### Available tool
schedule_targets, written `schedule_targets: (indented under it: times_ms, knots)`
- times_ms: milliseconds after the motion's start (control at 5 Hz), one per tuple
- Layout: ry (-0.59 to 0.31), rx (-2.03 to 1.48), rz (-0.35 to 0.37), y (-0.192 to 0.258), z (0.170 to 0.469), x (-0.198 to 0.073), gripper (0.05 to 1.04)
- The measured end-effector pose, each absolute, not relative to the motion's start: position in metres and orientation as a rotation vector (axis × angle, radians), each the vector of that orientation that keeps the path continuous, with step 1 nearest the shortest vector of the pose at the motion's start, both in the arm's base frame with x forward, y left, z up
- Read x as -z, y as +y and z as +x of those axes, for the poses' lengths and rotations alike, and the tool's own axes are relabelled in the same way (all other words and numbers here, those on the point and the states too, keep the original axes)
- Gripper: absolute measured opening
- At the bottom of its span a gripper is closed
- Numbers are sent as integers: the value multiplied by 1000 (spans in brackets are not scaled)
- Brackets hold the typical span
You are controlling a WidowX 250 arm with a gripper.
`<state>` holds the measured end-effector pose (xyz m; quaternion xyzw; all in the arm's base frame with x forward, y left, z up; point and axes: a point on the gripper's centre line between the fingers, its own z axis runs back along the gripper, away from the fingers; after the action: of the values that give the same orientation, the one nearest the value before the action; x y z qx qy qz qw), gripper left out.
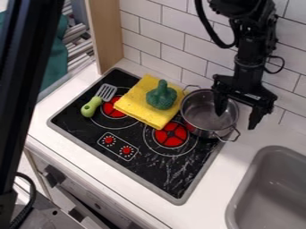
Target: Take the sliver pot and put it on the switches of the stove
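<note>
My gripper (pixel 239 115) hangs over the right side of the silver pot (pixel 200 117), its two fingers spread apart. One finger is over the pot's opening and the other is outside the rim, above the white counter. The pot stands upright at the stove's back right, with one handle toward the back left and the other toward the front right. I cannot tell whether the fingers touch it. The switches (pixel 117 146), two red knobs in a white outline, lie on the front left part of the black stove top (pixel 161 172).
A yellow cloth (pixel 143 104) lies left of the pot, with a green broccoli (pixel 161 95) on it. A spatula with a green handle (pixel 89 108) rests at the stove's left. The grey sink (pixel 272 188) is at front right; a tiled wall (pixel 155 36) stands behind.
</note>
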<state>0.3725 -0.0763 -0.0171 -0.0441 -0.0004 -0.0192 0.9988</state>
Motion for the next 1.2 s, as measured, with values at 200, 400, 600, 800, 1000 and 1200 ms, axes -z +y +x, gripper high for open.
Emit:
schedule_targets:
  times_ms: [200, 400, 600, 800, 1000, 1200]
  knots:
    - [17, 27, -79, -72, 364, 26, 1005]
    - [-3, 11, -85, -70, 362, 32, 1005]
    - [-26, -9, -99, -72, 363, 37, 1005]
    - [-54, -30, -112, -72, 367, 39, 976]
    - [-77, -42, -116, -72, 371, 39, 857]
    - [-94, -54, -102, -73, 373, 39, 546]
